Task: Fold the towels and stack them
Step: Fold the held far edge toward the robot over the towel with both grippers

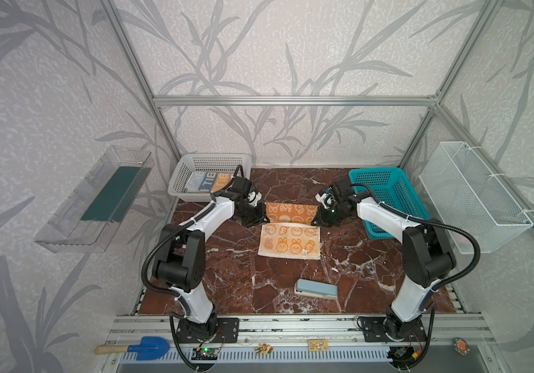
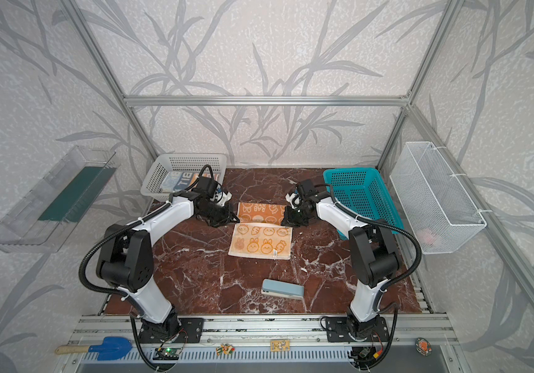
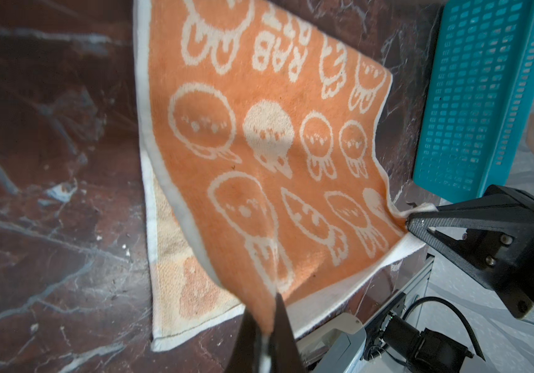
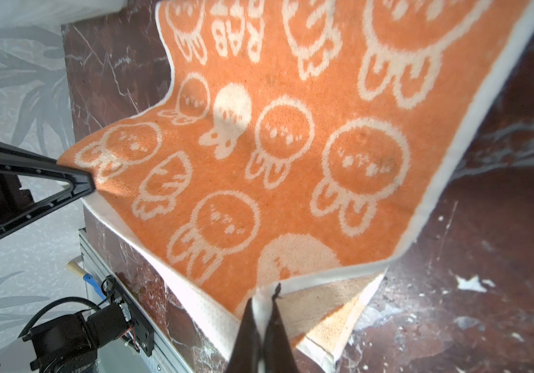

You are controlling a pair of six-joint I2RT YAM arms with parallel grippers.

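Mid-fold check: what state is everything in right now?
orange towel: mid-fold, one edge lifted, the rest flat on table.
left gripper: shut on one lifted corner.
right gripper: shut on the other lifted corner.
lettered towel: lying in white basket.
teal basket: no towel visible inside.
blue block: closed, on table.

Left arm (image 1: 214,211) and right arm (image 1: 378,214) reach inward, facing each other (both jaws pinched shut), held low.

block (image 1: 316,289) in front of towel (image 1: 289,240)
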